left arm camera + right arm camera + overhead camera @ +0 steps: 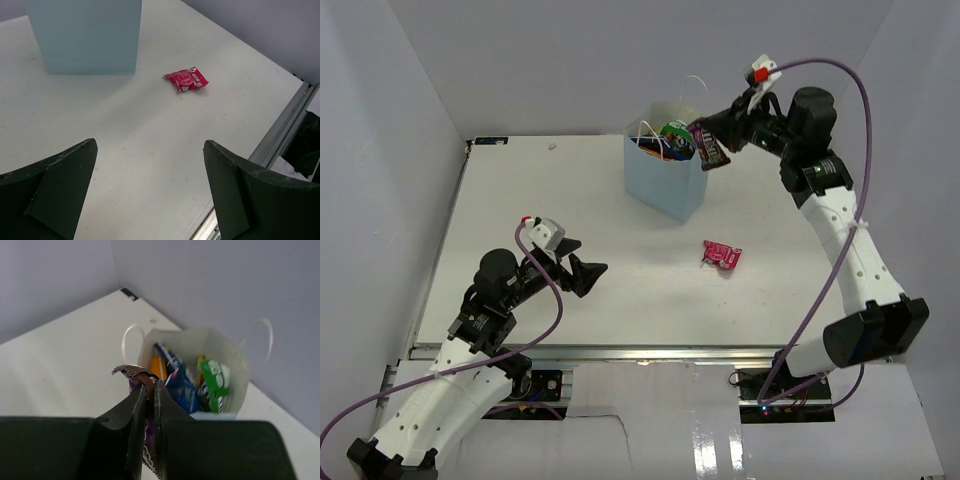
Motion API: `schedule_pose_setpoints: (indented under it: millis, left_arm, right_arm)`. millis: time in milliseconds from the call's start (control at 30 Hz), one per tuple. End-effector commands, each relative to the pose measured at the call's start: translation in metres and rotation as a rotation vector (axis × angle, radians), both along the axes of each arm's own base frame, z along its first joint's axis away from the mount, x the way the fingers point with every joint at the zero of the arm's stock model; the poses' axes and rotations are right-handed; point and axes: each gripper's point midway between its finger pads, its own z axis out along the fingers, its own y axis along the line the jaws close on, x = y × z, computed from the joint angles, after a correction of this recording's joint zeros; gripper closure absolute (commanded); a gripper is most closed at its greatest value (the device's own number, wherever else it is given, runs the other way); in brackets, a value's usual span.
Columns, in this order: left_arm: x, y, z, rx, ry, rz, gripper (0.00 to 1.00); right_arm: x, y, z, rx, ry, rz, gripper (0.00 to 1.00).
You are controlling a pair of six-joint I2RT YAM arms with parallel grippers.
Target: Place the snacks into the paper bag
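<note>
Candy pack (pixel 712 152): one, grasped by right end effector (pixel 151 386); left end effector (pixel 150 144) released.

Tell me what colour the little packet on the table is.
The packet is pinkish red; left wrist view shows it best.

Paper bag (pixel 665 190) – 1, w/ 2 white cord handles (pixel 272 339). Snack pkts that can be counted – 5: 1 pink packet (pixel 722 255), 1 dark brown candy pack (pixel 711 150), 1 orange packet (pixel 159 368), 1 blue packet (pixel 183 389), 1 green packet (pixel 216 379); any more can't be told. Arms (pixel 840 230) – 2. Grippers – 2: left gripper (pixel 582 262), right gripper (pixel 150 390).
</note>
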Motion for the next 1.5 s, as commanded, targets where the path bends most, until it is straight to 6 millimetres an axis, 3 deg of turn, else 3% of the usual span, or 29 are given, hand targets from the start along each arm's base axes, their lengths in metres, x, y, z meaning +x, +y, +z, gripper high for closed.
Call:
schedule_pose_setpoints:
  millis: [0,133,167,233,333,433,500,667,767,833,900,967,1067,1200,1267,1367,1400,1433,1467]
  left_arm:
    - [0.0,0.001,0.0,0.002,-0.015,-0.002,0.02]
    - [0.001,0.002,-0.001,0.004,-0.012,0.001,0.02]
    - [0.001,0.002,-0.002,0.005,-0.012,0.001,0.02]
    - [0.002,0.002,-0.003,0.007,-0.008,0.001,0.02]
    - [0.003,0.001,-0.005,0.011,0.0,0.001,0.02]
    - [0.003,0.001,-0.005,0.01,-0.001,-0.001,0.02]
    - [0.003,0.001,-0.005,0.01,0.0,-0.004,0.02]
    - [0.002,0.001,-0.003,0.006,-0.004,-0.013,0.02]
    - [0.001,0.001,-0.002,0.003,-0.008,-0.016,0.02]
    - [0.001,0.002,-0.001,0.0,-0.011,-0.016,0.02]
    - [0.0,0.001,-0.001,-0.002,-0.012,-0.019,0.02]
    - [0.0,0.001,-0.001,-0.001,-0.012,-0.023,0.02]
    - [-0.001,0.001,0.0,-0.004,-0.015,-0.023,0.02]
    - [-0.002,0.001,0.001,-0.008,-0.019,-0.026,0.02]
    - [-0.003,0.001,0.002,-0.011,-0.022,-0.026,0.02]
    - [-0.004,0.002,0.004,-0.013,-0.03,-0.028,0.02]
    - [-0.005,0.001,0.005,-0.014,-0.032,-0.031,0.02]
    - [-0.005,0.001,0.005,-0.014,-0.032,-0.031,0.02]
    - [-0.005,0.001,0.005,-0.016,-0.033,-0.032,0.02]
  right_arm:
    - [0.05,0.01,0.035,0.077,-0.06,-0.065,0.92]
    - [0.088,0.036,0.054,0.112,-0.124,-0.052,0.92]
    - [0.103,0.043,0.043,0.101,-0.121,-0.057,0.92]
    - [0.11,0.054,0.051,0.106,-0.175,-0.048,0.92]
    - [0.129,0.067,0.017,0.065,-0.147,-0.031,0.92]
    - [0.133,0.068,-0.017,0.023,-0.099,-0.026,0.92]
    - [0.128,0.068,-0.027,0.006,-0.087,-0.009,0.92]
    - [0.104,0.067,-0.032,-0.028,-0.115,0.059,0.92]
    - [0.106,0.062,-0.043,-0.047,-0.088,0.033,0.92]
    - [0.109,0.059,-0.058,-0.066,-0.041,0.011,0.87]
    - [0.111,0.054,-0.071,-0.091,-0.016,-0.016,0.66]
    - [0.105,0.052,-0.068,-0.094,-0.015,-0.008,0.52]
    - [0.09,0.044,-0.044,-0.081,-0.034,-0.013,0.37]
    - [0.059,0.026,-0.005,-0.047,-0.064,-0.022,0.33]
    - [0.051,0.01,-0.005,-0.037,-0.042,-0.061,0.34]
    - [0.03,-0.012,-0.04,-0.066,0.042,-0.103,0.35]
    - [0.018,-0.019,-0.07,-0.118,0.069,-0.104,0.34]
    - [0.012,-0.024,-0.086,-0.154,0.08,-0.102,0.32]
    - [0.004,-0.031,-0.107,-0.2,0.102,-0.091,0.2]
